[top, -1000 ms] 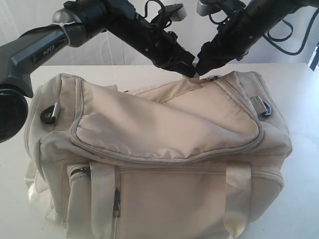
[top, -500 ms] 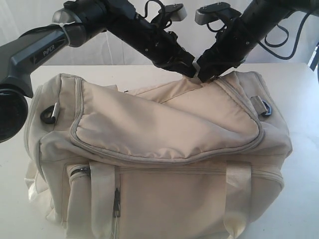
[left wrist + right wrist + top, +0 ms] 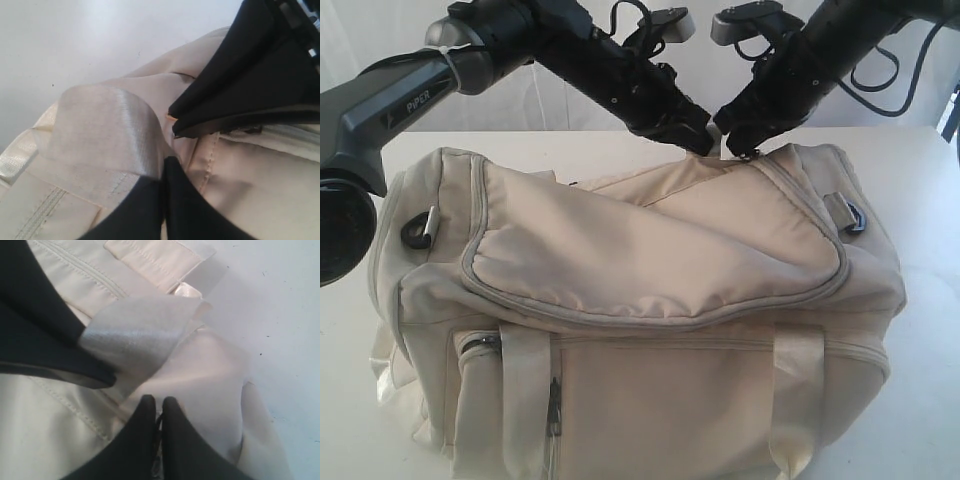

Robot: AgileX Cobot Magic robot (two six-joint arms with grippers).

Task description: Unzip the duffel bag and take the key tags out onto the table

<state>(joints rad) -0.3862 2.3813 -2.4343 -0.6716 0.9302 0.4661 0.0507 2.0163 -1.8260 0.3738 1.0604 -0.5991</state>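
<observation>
At the far top edge of the large cream fabric duffel bag [image 3: 650,260], the right end effector [image 3: 158,402] had its black fingers pressed together, tips down at the cloth just beside a loop of shiny cream webbing handle [image 3: 135,335]. A thin sliver showed between the fingertips, but whether it was the zipper pull or only a pinch of fabric could not be told. Just beside it, the left end effector [image 3: 166,165] was also pressed together against the bag near the same strap; whether it trapped a fold was unclear.

Outward from the two, the grey zipper trim [image 3: 660,318] ran unbroken around the sagging top flap [image 3: 650,230], so the bag looked fully zipped. The colourful plastic key tags were nowhere in view and were presumably inside. The bag lay on the broad white table [image 3: 920,200].

The unzipping seemed only at its start, and several things could spoil it. If the right fingers held cloth instead of the pull, dragging would merely bunch the soft flap. A small pull could slip free under load. Without a firm anchor from the left, the limp bag would likely slide along with the pull. The arms sat very close, so a careless sweep risked a knock, and the loose handle could snag a finger.
</observation>
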